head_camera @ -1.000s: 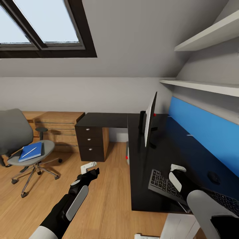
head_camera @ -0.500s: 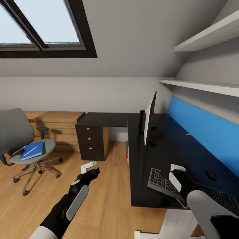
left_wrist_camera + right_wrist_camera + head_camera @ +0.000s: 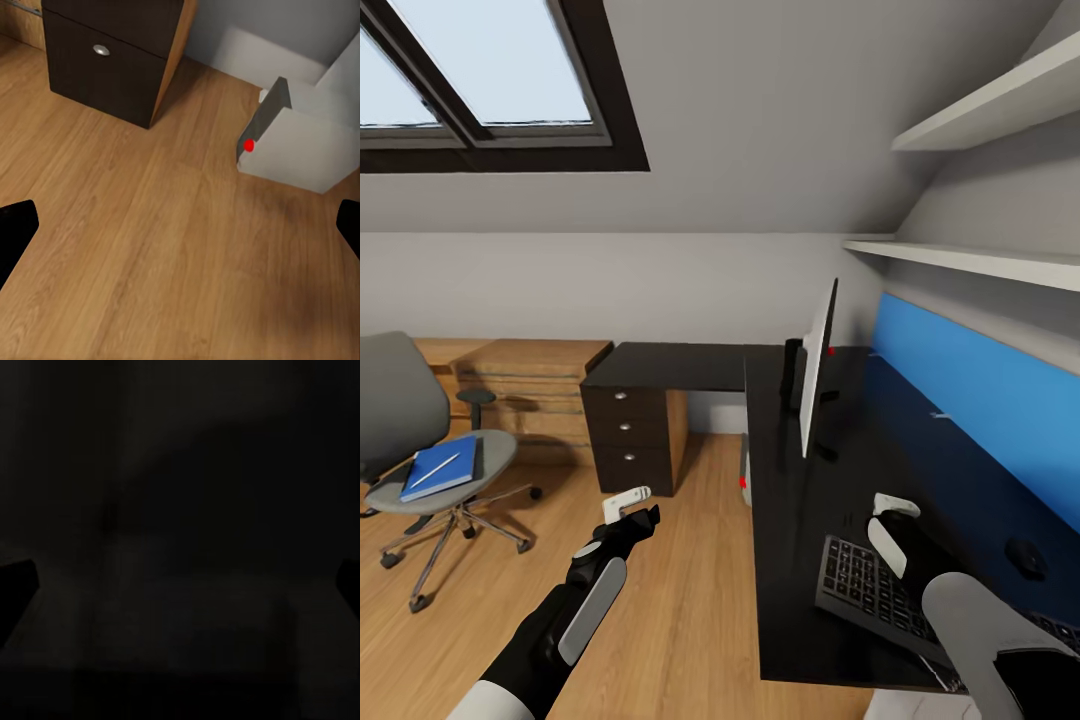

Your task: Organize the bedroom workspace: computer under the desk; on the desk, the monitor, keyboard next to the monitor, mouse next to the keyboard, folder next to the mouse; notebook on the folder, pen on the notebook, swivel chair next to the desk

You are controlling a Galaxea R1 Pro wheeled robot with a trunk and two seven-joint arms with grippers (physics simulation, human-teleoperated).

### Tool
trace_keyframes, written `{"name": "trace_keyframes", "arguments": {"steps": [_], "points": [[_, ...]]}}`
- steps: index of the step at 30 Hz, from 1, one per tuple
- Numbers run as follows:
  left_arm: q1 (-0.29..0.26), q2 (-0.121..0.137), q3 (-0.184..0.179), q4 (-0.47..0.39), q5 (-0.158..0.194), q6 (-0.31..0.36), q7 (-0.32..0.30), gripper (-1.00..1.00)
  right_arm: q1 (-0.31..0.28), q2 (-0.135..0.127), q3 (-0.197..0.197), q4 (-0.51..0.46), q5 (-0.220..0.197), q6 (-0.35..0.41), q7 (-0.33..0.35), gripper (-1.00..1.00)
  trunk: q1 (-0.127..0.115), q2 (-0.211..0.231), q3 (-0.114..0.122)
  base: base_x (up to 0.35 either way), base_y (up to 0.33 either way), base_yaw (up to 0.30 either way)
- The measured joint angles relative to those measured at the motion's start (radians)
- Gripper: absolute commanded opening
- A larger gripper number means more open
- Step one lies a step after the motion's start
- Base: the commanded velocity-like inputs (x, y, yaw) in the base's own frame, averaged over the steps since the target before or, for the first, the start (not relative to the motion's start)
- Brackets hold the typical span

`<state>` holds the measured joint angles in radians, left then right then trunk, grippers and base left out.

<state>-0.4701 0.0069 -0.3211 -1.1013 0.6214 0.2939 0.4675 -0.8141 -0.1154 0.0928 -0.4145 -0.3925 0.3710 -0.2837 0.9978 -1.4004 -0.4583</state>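
2 risks from here. My right gripper [image 3: 895,520] hangs over the keyboard [image 3: 880,590] on the desk [image 3: 780,560], fingers apart, nothing held; a careless sweep could shove the keyboard past the near edge or into the mouse [image 3: 1026,557]. My left gripper [image 3: 632,512] is spread and empty over bare floor. Monitor [image 3: 818,365] is up, computer [image 3: 296,146] under the desk. Folder, notebook [image 3: 438,467] and pen [image 3: 436,470] sit stacked on the chair [image 3: 420,450], well apart from me: it rolls, so bumping it could spill the stack.
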Motion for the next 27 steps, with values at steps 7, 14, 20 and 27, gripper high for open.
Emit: {"name": "trace_keyframes", "arguments": {"steps": [7, 14, 20, 27], "points": [[0.000, 0.000, 0.000, -0.004, 0.001, 0.001, -0.001, 1.00, 0.000, 0.000, 0.000, -0.001, 0.001, 0.000, 0.000, 1.00, 0.000, 0.000, 0.000, 0.034, 0.000, 0.000], [0.000, -0.003, -0.001, -0.026, 0.001, 0.000, 0.000, 1.00, 0.000, 0.000, 0.000, 0.000, 0.001, 0.000, 0.000, 1.00, 0.016, -0.028, -0.012, 0.003, 0.000, 0.000], [0.000, -0.004, -0.001, -0.030, 0.002, -0.001, 0.001, 1.00, 0.000, 0.000, 0.000, 0.000, 0.001, 0.000, 0.000, 1.00, 0.039, -0.070, -0.031, 0.000, 0.000, 0.000], [0.000, -0.004, -0.001, -0.031, 0.002, -0.001, 0.001, 1.00, 0.000, 0.000, 0.000, 0.000, 0.002, 0.000, 0.000, 1.00, 0.058, -0.105, -0.047, 0.000, 0.000, 0.000]]}}
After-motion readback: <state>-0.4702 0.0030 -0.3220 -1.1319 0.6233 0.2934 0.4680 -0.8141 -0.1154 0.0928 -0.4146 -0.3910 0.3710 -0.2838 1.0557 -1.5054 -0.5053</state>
